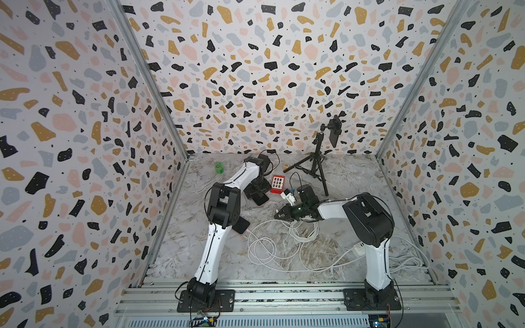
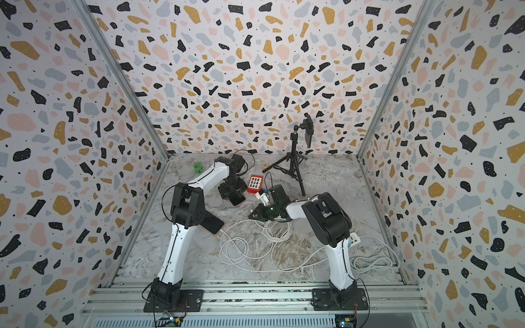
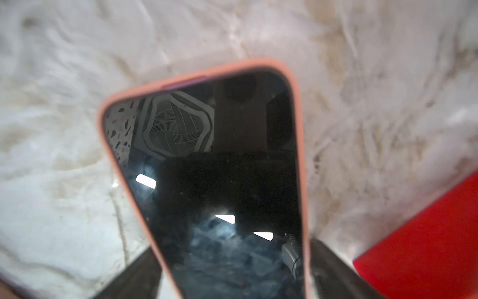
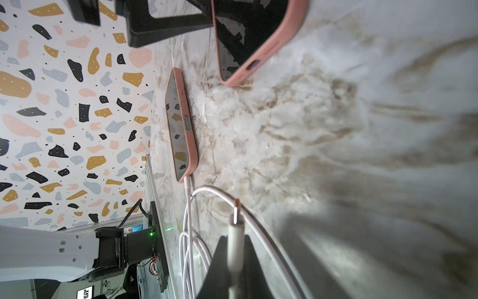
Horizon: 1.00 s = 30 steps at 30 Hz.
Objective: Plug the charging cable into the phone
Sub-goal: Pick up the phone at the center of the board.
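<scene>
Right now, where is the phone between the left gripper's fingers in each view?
Top view: phone lies mid-table, beside the red pad.
Top view: phone is again mid-table, beside the red pad.
Left wrist: phone fills the middle, dark screen showing.
Right wrist: phone is the one by the black fingers, not the plugged phone.
Shared landmark: the left gripper, at the phone in every view.
</scene>
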### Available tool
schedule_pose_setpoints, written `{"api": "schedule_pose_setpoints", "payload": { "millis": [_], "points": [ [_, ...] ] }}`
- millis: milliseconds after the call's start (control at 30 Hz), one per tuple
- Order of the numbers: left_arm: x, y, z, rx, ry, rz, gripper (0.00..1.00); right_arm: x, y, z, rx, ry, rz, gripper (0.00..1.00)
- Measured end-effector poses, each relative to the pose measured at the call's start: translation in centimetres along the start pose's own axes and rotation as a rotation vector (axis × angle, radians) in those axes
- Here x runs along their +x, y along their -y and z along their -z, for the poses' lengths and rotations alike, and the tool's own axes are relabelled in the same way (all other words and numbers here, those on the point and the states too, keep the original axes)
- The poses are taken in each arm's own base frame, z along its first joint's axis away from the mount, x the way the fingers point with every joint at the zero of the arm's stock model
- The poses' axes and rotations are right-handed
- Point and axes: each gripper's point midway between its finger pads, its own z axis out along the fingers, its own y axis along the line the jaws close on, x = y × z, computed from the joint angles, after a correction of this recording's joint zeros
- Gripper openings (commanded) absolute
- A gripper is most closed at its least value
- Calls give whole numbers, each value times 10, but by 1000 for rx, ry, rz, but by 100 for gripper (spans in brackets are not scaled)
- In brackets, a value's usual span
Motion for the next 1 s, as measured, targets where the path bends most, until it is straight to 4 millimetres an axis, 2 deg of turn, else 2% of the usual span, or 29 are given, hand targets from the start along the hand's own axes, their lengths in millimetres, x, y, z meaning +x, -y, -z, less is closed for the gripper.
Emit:
{"api": "schedule_pose_setpoints", "payload": {
  "millis": [100,133,533,800,900,1000],
  "points": [
    [0,-1,0,2,2,0,61,-2,-3,5,-1,11,4,0],
    [0,0,0,6,0,0,60,-2,-5,7,-3,15,8,0],
    [6,-5,6,64,-49,6,60,-2,-11,7,-5,22,3,0],
    [34,-20,15,129,-196,15,60,-6,-34,-13,-124,23,-12,0],
    [46,-24,22,150,-238,21,60,-8,-35,-20,-162,24,-33,0],
    [49,-21,27,180,-258,27,60,-8,-32,-23,-174,23,-57,0]
  ]
}}
